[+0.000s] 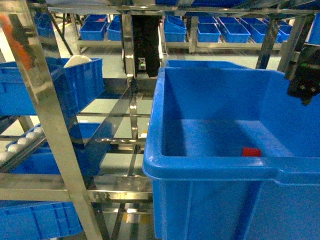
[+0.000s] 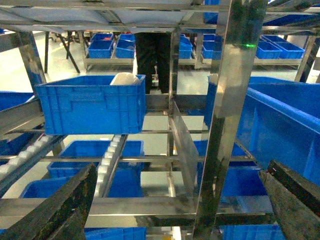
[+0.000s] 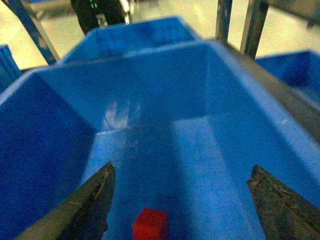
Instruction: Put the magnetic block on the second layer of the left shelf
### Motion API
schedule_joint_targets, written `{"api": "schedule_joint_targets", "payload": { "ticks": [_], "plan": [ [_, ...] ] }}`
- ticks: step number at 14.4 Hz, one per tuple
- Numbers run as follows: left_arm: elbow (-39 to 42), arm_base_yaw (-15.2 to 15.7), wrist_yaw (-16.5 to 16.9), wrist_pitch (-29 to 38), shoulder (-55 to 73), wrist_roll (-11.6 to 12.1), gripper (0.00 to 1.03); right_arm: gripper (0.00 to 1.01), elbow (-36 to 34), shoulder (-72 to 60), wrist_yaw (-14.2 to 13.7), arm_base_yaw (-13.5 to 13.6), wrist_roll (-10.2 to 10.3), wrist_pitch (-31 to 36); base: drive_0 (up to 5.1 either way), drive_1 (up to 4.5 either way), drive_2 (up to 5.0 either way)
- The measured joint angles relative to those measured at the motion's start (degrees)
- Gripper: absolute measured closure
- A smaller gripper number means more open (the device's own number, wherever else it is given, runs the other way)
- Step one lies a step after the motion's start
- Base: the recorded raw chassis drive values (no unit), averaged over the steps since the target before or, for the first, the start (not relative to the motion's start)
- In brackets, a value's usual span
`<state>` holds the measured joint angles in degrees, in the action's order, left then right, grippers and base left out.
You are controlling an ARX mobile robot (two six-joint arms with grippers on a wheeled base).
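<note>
Right pincer (image 3: 180,200) is spread wide, nothing between the fingers, hovering above the large blue bin (image 1: 210,167) and looking down into it. Left pincer (image 2: 180,210) is also wide open and empty, held out in front of the steel rack post (image 2: 227,115), facing the shelf levels.

Magnetic block (image 3: 150,223) sits on the bin floor near the front wall, roughly between the right fingers in the wrist view but well below them. Head view shows it as a red patch (image 1: 251,151) just behind the front rim, right of the bin's centre. Not touching the side walls as far as I can tell.

Handling, my read: small rigid cube, light, matte faces so decent friction, not fragile. Best hold is two opposite flat faces, straight-down approach. Magnetic, so it may snap toward steel rails when placed; expect a small jerk at release.

Orientation: a cube, so no real long axis. It rests flat on one face, top face up. Edges look turned slightly off the bin walls in the wrist view, though the blur makes that uncertain. Align the fingers to its faces, not the bin.

Smaller blue crate (image 2: 92,102) sits on the left rack, on the roller level (image 2: 107,162).
</note>
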<state>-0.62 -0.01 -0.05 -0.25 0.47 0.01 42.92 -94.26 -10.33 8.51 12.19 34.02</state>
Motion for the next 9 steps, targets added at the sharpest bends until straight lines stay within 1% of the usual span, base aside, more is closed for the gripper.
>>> {"api": "schedule_joint_targets", "payload": {
  "ticks": [1, 2, 3, 4, 5, 6, 7, 8, 9],
  "plan": [
    [0.0, 0.0, 0.0, 0.0, 0.0, 0.0, 0.05, 0.13, -3.0, 4.3, 0.9, -0.4, -2.6, 2.0, 0.0, 0.0, 0.0],
    [0.0, 0.0, 0.0, 0.0, 0.0, 0.0, 0.05, 0.01, -7.0, 11.3, 3.9, -1.5, -5.7, 0.1, 0.0, 0.0, 0.0],
    [0.0, 0.0, 0.0, 0.0, 0.0, 0.0, 0.05, 0.03, -10.3, 17.5, 7.0, -3.0, -7.9, -3.3, 0.0, 0.0, 0.0],
    [0.0, 0.0, 0.0, 0.0, 0.0, 0.0, 0.05, 0.03, -12.7, 23.8, 9.6, -5.4, -9.4, -8.3, 0.0, 0.0, 0.0],
    [0.0, 0.0, 0.0, 0.0, 0.0, 0.0, 0.05, 0.03, -14.2, 30.6, 11.7, -7.7, -10.4, -13.8, 0.0, 0.0, 0.0],
    [0.0, 0.0, 0.0, 0.0, 0.0, 0.0, 0.05, 0.03, -14.7, 38.9, 13.0, -9.3, -10.4, -20.2, 0.0, 0.0, 0.0],
    [0.0, 0.0, 0.0, 0.0, 0.0, 0.0, 0.05, 0.03, -14.8, 44.6, 13.4, -9.2, -10.4, -24.3, 0.0, 0.0, 0.0],
    [0.0, 0.0, 0.0, 0.0, 0.0, 0.0, 0.05, 0.03, -15.0, 50.0, 13.7, -8.0, -10.3, -28.1, 0.0, 0.0, 0.0],
    [0.0, 0.0, 0.0, 0.0, 0.0, 0.0, 0.05, 0.03, -15.3, 51.7, 14.2, -7.7, -10.3, -28.7, 0.0, 0.0, 0.0]
  ]
}}
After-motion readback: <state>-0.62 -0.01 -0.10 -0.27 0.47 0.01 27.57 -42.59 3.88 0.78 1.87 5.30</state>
